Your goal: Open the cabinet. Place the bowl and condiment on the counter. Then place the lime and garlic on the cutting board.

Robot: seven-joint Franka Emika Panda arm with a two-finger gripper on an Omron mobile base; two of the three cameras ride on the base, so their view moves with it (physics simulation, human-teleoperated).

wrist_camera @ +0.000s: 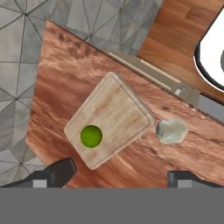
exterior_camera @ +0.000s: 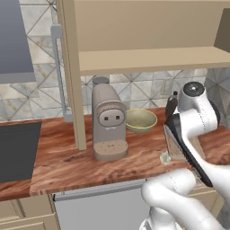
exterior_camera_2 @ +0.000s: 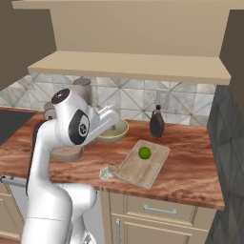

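The cabinet [exterior_camera: 148,58] stands open, its shelf [exterior_camera_2: 133,66] bare. On the counter [exterior_camera: 67,157] the olive-beige bowl [exterior_camera: 140,120] sits right of the coffee machine. The dark condiment bottle [exterior_camera_2: 157,123] stands by the backsplash behind the cutting board [exterior_camera_2: 143,163]. The lime [exterior_camera_2: 144,153] rests on the board, also seen in the hand view as the green lime [wrist_camera: 91,136] on the board [wrist_camera: 109,113]. The pale garlic [wrist_camera: 171,131] lies on the worktop just off the board's corner, near the front edge [exterior_camera_2: 106,172]. My gripper [wrist_camera: 122,175] hangs open above board and garlic, holding nothing.
A beige coffee machine [exterior_camera: 108,121] stands mid-counter. A black cooktop [exterior_camera: 18,148] lies at the far left. Beige drawers [exterior_camera_2: 157,209] and a grey appliance front [exterior_camera: 99,206] sit below the worktop. A dark tiled wall [exterior_camera_2: 228,143] closes the right end.
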